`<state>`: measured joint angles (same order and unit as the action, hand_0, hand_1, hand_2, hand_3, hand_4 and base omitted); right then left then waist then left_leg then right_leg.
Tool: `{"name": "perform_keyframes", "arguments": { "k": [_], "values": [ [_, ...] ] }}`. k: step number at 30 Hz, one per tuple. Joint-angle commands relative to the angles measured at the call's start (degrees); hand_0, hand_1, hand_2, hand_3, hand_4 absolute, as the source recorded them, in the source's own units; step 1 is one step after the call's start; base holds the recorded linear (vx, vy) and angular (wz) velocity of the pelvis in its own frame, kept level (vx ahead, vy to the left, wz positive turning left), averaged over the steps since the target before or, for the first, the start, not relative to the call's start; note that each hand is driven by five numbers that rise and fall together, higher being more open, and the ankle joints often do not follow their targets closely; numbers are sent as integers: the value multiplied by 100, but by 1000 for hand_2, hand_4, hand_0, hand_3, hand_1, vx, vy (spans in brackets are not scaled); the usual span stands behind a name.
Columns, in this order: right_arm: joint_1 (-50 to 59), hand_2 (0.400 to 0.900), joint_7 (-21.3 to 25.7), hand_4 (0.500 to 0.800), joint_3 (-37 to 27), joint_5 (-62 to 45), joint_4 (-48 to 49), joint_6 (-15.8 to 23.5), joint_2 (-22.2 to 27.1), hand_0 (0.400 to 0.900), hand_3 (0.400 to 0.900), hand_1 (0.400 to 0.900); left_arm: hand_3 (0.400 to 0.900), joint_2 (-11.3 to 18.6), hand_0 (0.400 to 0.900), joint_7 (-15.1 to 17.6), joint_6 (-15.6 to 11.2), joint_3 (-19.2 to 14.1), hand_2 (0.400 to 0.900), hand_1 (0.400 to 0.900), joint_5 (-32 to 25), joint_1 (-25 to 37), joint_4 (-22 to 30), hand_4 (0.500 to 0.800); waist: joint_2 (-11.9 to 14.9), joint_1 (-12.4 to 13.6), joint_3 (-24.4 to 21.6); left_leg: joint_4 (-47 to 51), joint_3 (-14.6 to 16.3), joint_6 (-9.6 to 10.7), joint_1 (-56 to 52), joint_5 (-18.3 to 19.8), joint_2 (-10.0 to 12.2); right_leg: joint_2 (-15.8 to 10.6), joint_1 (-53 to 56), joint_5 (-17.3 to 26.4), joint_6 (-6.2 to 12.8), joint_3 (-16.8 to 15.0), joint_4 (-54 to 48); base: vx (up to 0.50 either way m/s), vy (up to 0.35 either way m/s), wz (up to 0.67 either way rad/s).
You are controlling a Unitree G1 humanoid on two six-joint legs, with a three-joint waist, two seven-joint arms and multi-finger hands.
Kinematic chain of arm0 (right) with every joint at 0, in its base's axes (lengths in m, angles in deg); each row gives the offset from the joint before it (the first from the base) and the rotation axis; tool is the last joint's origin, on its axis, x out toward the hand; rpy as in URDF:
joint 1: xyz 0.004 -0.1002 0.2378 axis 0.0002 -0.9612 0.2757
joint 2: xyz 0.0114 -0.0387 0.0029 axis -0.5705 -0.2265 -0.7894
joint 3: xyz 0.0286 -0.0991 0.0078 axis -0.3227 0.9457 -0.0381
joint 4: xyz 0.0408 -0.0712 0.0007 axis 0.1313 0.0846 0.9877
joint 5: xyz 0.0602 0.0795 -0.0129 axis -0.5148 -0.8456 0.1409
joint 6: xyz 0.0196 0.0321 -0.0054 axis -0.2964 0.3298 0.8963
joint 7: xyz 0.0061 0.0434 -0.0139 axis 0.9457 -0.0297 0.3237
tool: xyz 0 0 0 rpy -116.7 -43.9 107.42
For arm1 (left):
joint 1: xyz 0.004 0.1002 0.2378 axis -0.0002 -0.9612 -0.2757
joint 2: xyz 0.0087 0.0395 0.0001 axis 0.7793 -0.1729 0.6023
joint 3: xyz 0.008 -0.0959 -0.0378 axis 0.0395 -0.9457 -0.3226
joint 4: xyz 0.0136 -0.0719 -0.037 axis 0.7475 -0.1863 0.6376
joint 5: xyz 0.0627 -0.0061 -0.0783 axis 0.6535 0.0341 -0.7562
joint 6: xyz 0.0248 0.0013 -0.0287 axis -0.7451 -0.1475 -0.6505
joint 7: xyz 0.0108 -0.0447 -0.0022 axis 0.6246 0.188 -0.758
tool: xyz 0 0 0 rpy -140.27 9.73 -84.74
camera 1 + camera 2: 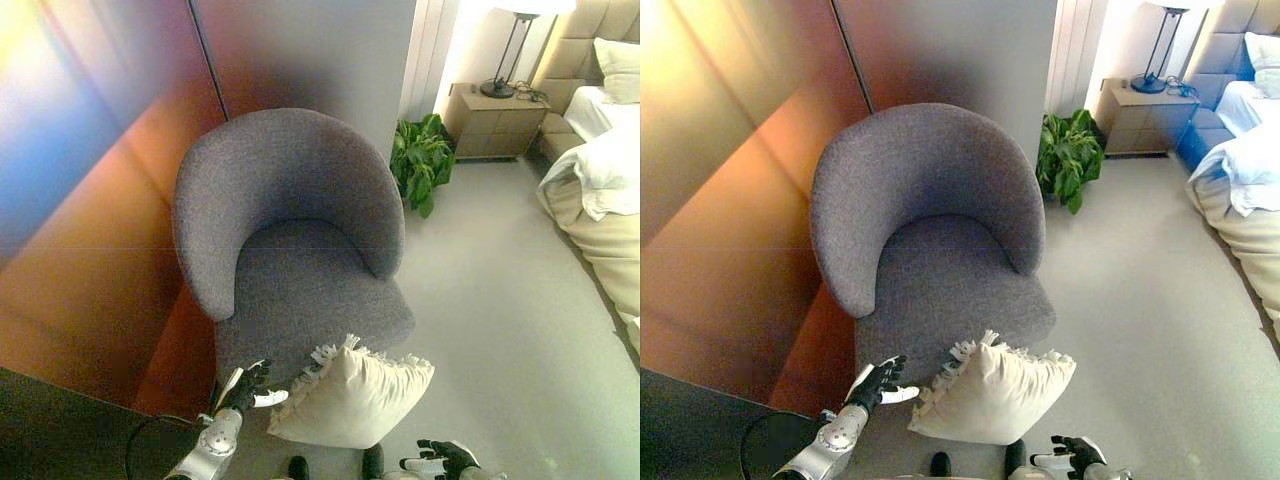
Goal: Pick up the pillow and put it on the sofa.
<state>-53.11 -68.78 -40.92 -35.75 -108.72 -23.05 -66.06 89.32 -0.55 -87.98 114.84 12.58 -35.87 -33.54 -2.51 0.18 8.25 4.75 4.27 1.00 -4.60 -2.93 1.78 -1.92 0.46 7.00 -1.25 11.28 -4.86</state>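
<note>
Pale grey carpet floor (490,300); leafy green potted plant (420,160) beside wooden bedside cabinet (495,125) with lit lamp (512,50); cream-covered bed (605,190) at right.

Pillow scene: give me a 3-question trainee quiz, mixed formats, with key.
1. True or false: the cream pillow already lies fully on the seat of the grey armchair.
2. Multiple choice: what stands between the armchair and the nightstand? A) a floor fan B) a green plant C) a laundry basket
3. Fill in: the left hand is at the pillow's ___ side, while the right hand shows at the bottom edge.

Key
1. False: it sits against the front edge of the seat, mostly over the floor.
2. B
3. Left, by the fringed corner; whether it touches the pillow is unclear.
</note>
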Motion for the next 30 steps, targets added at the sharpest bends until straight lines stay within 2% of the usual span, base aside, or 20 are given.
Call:
{"name": "perform_keyframes", "arguments": {
  "k": [1,7,14,19,24,30],
  "values": [
    [361,900,-60,800,198,144,-61,83,70,900,900,900,900,86,900,239,-450,2,900,900,484,665,-272,800,187,-46,22,-355,124,37,160,427,-37,-415,146,-848,719,-277,616,79,-11,-20],
    [365,900,-116,800,289,297,-43,103,114,900,900,900,900,38,900,432,-517,18,900,900,638,761,-732,800,211,-173,150,-523,217,4,233,515,-29,-411,41,-801,729,-465,599,25,-2,-16],
    [575,900,-64,800,402,314,-42,218,177,900,900,900,900,-15,900,634,-643,220,900,900,822,1045,-1113,800,176,-332,434,-620,322,-23,397,568,-45,-439,-235,-718,764,-695,620,-23,15,-14],
    [801,900,33,800,524,245,36,336,233,900,900,900,900,-46,900,950,-704,370,900,900,936,1314,-1195,800,161,-432,774,-718,400,-35,647,556,-50,-460,-551,-644,787,-872,697,-80,15,-13],
    [1116,900,96,800,670,165,144,319,270,900,900,900,900,-31,900,1058,-740,473,900,900,830,1680,-1186,800,167,-516,1100,-790,501,-17,909,507,-26,-458,-859,-536,787,-989,719,-95,-3,-10],
    [1548,900,150,800,880,50,237,264,257,900,900,900,900,4,900,1244,-615,586,900,900,753,2235,-1211,800,230,-599,1462,-1114,562,35,1388,456,20,-462,-1301,-392,746,-1079,833,-94,-29,-7]
  ]
}}
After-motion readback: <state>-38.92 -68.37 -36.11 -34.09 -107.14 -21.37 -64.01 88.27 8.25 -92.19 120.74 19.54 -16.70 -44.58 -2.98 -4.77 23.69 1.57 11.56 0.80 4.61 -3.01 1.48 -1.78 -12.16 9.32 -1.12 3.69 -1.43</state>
